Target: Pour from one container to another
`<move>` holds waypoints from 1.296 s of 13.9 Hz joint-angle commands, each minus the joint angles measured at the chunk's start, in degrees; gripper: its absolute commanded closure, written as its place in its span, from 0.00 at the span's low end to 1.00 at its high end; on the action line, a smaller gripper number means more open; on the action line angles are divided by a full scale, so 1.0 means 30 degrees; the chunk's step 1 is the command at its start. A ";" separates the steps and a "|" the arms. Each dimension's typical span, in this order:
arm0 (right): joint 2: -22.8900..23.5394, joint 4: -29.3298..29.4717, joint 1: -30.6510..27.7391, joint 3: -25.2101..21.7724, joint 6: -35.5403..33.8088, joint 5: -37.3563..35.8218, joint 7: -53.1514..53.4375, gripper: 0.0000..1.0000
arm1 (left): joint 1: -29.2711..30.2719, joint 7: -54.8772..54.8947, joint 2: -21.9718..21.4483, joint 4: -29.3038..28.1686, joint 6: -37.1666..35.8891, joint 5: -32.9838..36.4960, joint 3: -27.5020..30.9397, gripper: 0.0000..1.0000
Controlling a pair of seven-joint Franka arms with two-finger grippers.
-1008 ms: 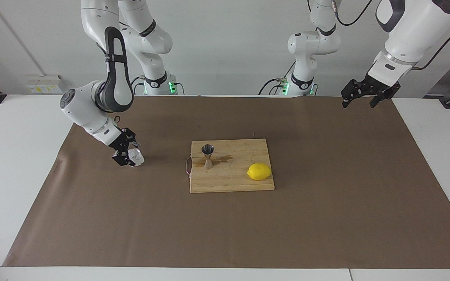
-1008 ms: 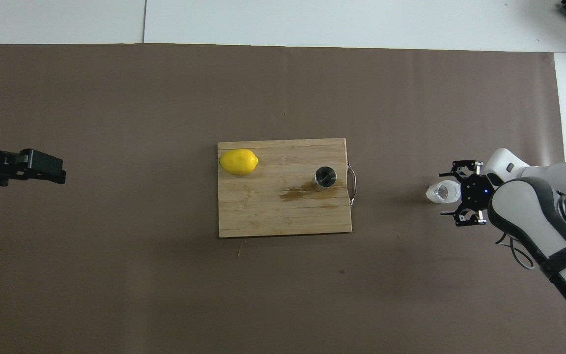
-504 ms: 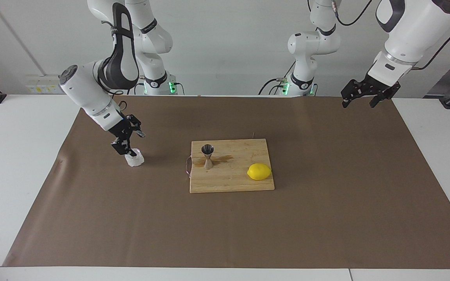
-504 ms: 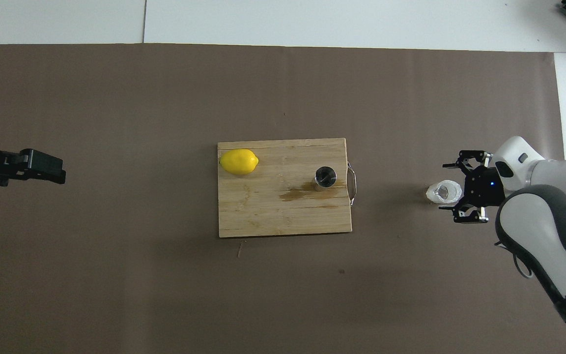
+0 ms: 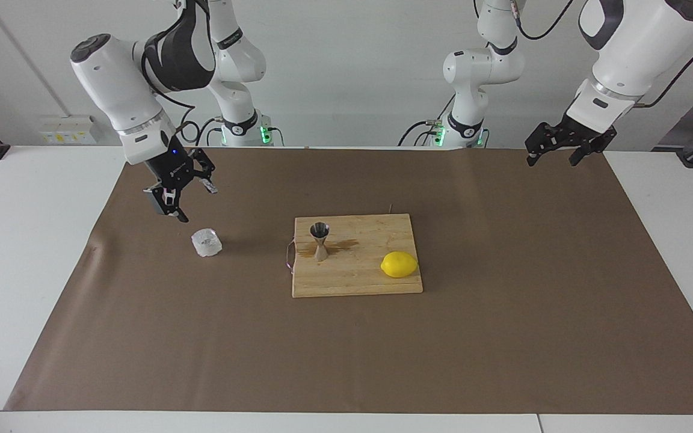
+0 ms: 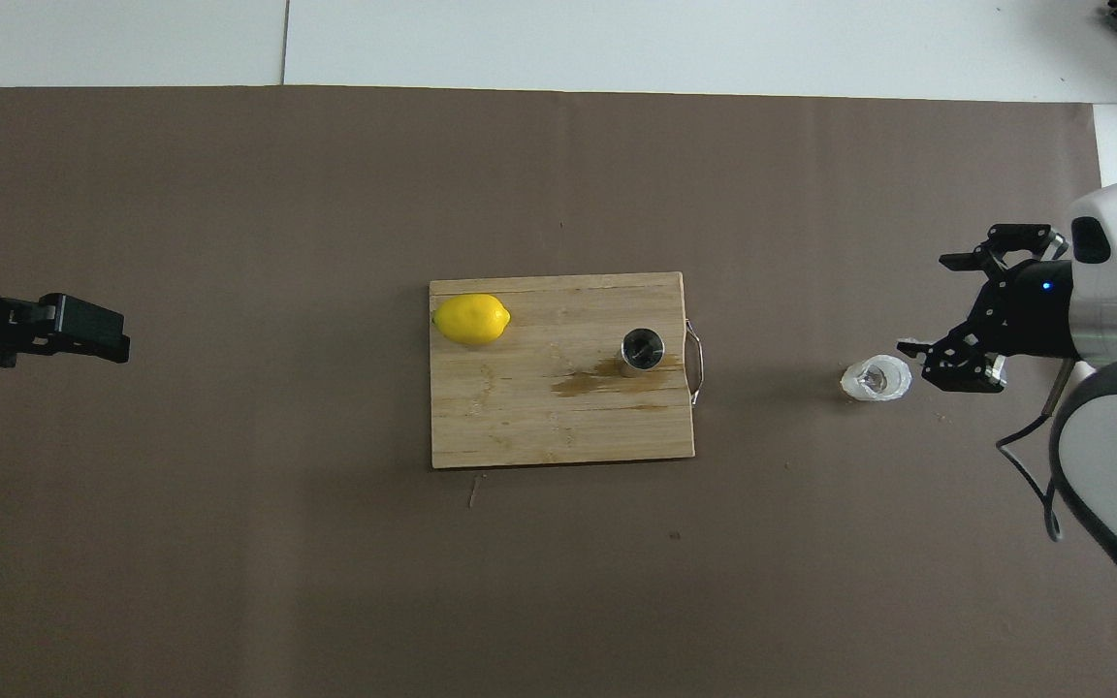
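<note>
Faceted glass cup [image 5: 206,242] stands upright on the brown paper sheet [image 5: 503,337] covering the bench [image 5: 15,252], toward the right arm's end, well apart from the cutting board [image 5: 355,276]. Right pincer [image 5: 182,195] hangs in the air above the paper just beside the cup, tilted downward, fingers spread wide, holding nothing and clear of the glass. From overhead its fingertips appear just next to the cup's rim [image 6: 876,378], but the facing view shows it raised off it. Metal jigger [image 5: 320,240] stands upright on the board, at the edge toward the right arm, next to the board's wire handle [image 6: 695,351]. A dark wet stain [image 6: 607,378] marks the wood beside the jigger's foot. Lemon [image 5: 399,264] lies on the same board, at the corner toward the left arm's end. Left pincer [image 5: 556,150] waits raised over the paper's edge at its own end of the bench, fingers apart, empty.
</note>
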 commanded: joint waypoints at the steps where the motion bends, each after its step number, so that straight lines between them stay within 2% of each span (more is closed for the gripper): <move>1: 0.0646 0.1714 0.0201 0.0081 -0.0561 -0.0696 0.3820 0.00 | 0.0044 -0.0104 -0.0400 -0.0302 -0.0139 -0.0035 0.0018 0.00; 6: 0.0852 0.4233 0.0935 0.0081 -0.2461 -0.3359 1.1930 0.00 | 0.0044 -0.0104 -0.0400 -0.0302 -0.0139 -0.0035 0.0018 0.00; 9: 0.1350 0.6313 0.1668 0.0081 -0.5007 -0.4913 1.7344 0.00 | 0.0044 -0.0104 -0.0400 -0.0302 -0.0139 -0.0035 0.0018 0.00; 12: 0.1497 0.7372 0.1785 0.0110 -0.7351 -0.5557 2.3298 0.00 | 0.0044 -0.0104 -0.0400 -0.0302 -0.0139 -0.0035 0.0018 0.00; 15: 0.1730 0.8397 0.1698 0.0110 -0.9522 -0.6556 2.4397 0.00 | 0.0044 -0.0104 -0.0400 -0.0302 -0.0139 -0.0035 0.0018 0.00; 18: 0.0855 0.6440 0.1376 0.0023 -0.9644 -0.6499 2.4427 0.00 | 0.0044 -0.0104 -0.0371 -0.0302 -0.0139 -0.0035 0.0018 0.00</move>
